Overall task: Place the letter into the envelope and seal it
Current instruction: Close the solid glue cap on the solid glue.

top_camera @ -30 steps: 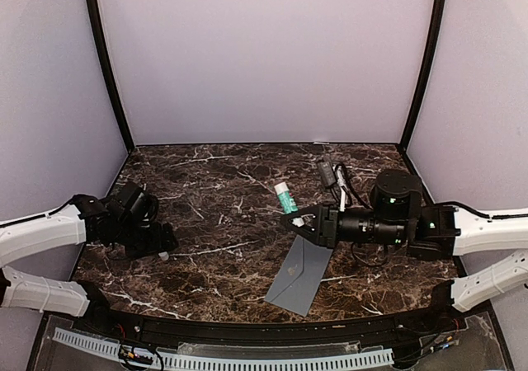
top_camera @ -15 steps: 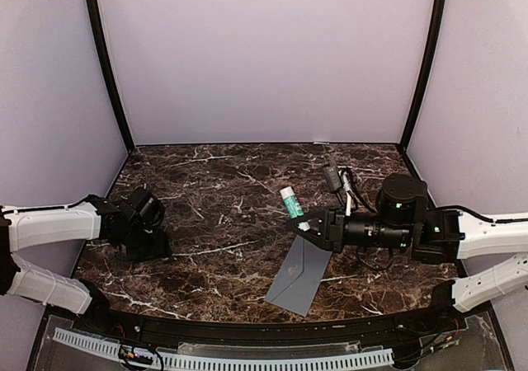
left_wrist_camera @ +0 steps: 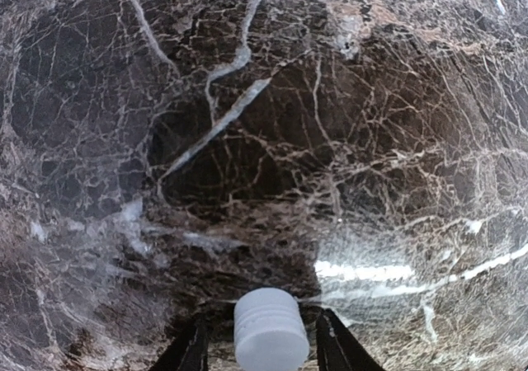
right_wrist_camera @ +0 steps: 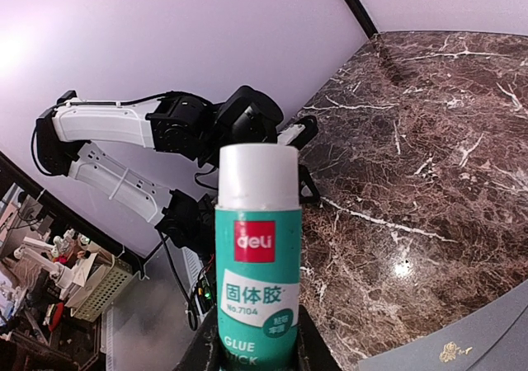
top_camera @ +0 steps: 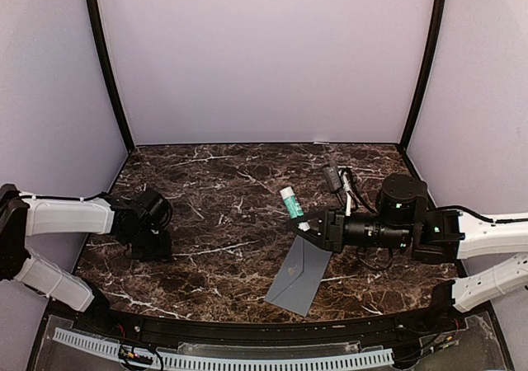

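Sealing step, I judge: right gripper (right_wrist_camera: pixel 256 350) clamps glue stick (right_wrist_camera: pixel 256 255) (unclear whether left gripper (left_wrist_camera: pixel 262 353) holds cap (left_wrist_camera: pixel 268 326)); next, recap the glue stick.

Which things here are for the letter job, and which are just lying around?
For the job: envelope, glue stick in the right gripper, white ribbed cap at the left gripper. The letter isn't in sight.
Just lying about: black cables at the front.

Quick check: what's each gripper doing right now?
Left gripper: open, jaws either side of a white cap.
Right gripper: shut on the glue stick.
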